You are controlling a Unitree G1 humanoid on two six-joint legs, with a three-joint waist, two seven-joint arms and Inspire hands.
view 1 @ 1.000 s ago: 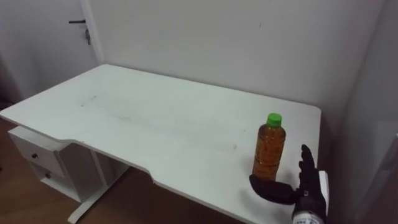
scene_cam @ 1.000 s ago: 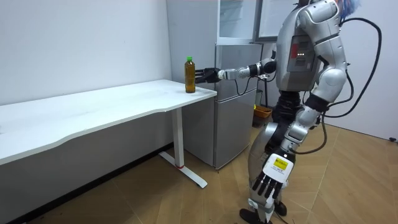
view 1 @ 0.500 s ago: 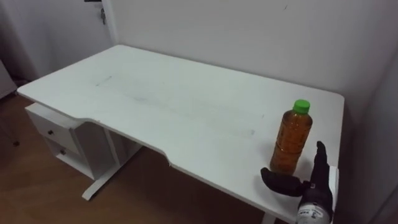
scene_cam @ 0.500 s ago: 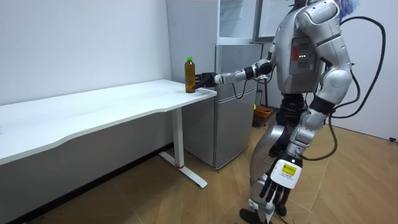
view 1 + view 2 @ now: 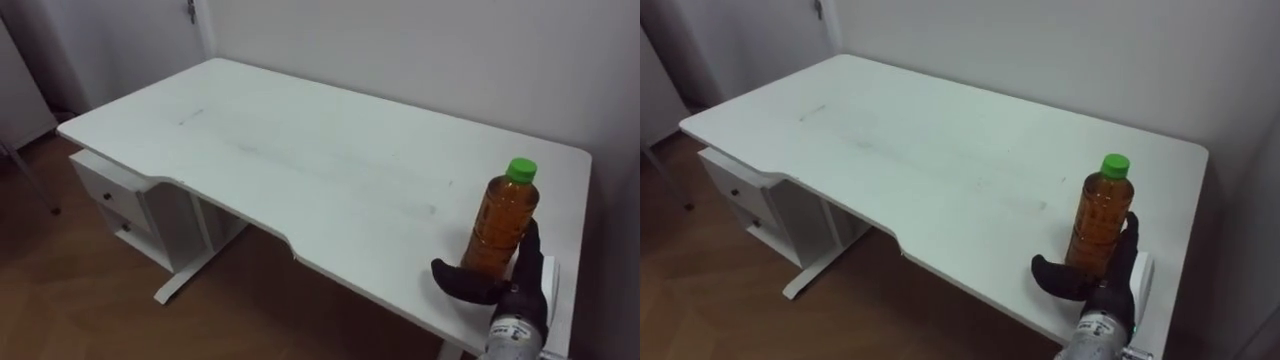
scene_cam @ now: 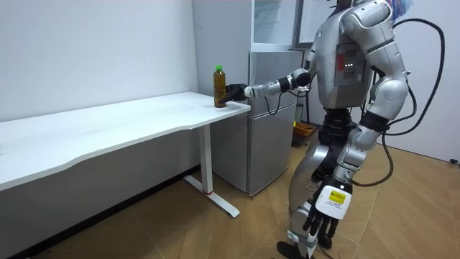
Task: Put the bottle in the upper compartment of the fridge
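My right hand (image 5: 510, 292) lay open round base of amber plastic bottle with green cap (image 5: 500, 225): thumb in front, fingers straight behind, no squeeze evident. Bottle upright near corner of white bench (image 5: 300, 150). Left hand (image 6: 325, 216) hung relaxed. Risk: low, uneven closing could tip bottle off edge.

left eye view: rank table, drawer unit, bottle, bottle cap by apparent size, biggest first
1. table
2. drawer unit, partly hidden under the table
3. bottle, smaller than the drawer unit in apparent size, though it stands nearer the camera
4. bottle cap
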